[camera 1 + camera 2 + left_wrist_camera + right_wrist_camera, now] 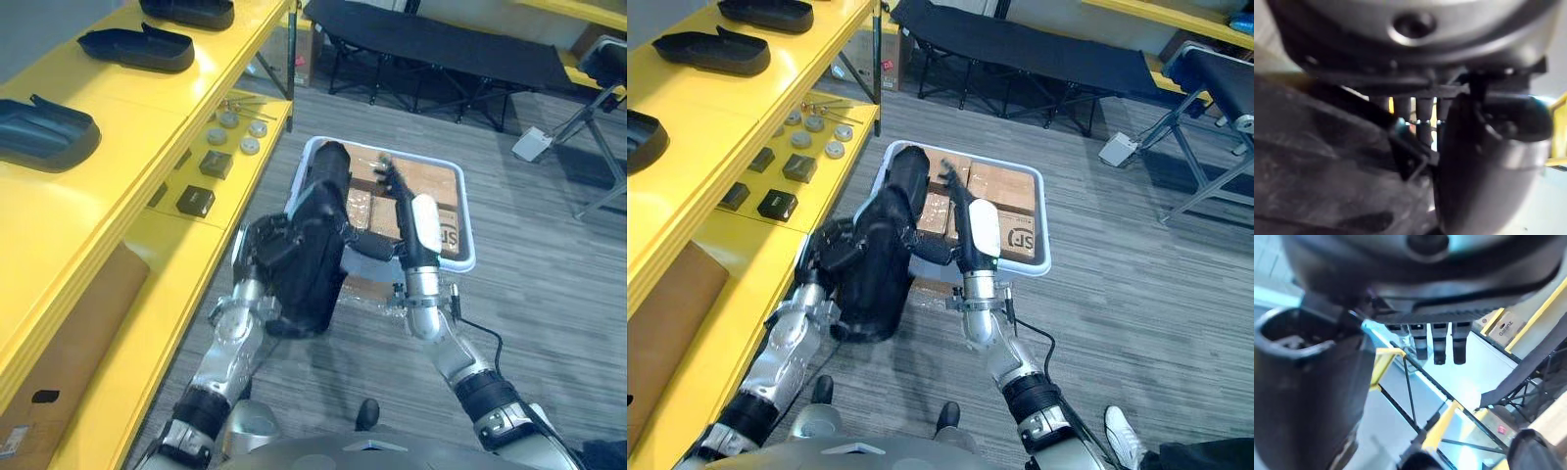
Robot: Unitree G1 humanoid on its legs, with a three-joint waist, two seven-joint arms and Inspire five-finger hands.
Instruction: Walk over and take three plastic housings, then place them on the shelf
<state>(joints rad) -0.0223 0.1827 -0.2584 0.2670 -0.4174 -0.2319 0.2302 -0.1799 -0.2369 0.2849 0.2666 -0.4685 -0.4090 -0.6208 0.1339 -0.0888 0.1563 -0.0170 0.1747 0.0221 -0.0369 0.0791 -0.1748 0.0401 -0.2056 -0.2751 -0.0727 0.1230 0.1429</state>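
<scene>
black plastic housing [323,201], long and shell-shaped, stands on end in the air over the near left corner of a white-rimmed tray [468,230], gripped in the left hand [266,245], whose fingers curl round its side. the right hand [407,211] is just beside it, fingers straight and holding nothing; whether it touches the housing is hard to tell. the tray sits on a plastic-wrapped cardboard box on a grey plank-patterned floor [549,294] and holds brown cardboard boxes [431,186], partly hidden behind both hands. on the robot's left runs a long yellow shelf [118,127]: three more black housings [137,47] lie on its top level, the far one cut off by the frame, with small black blocks [196,201] and grey discs [250,145] on the level below. a black folding cot [441,44] stands at the back
</scene>
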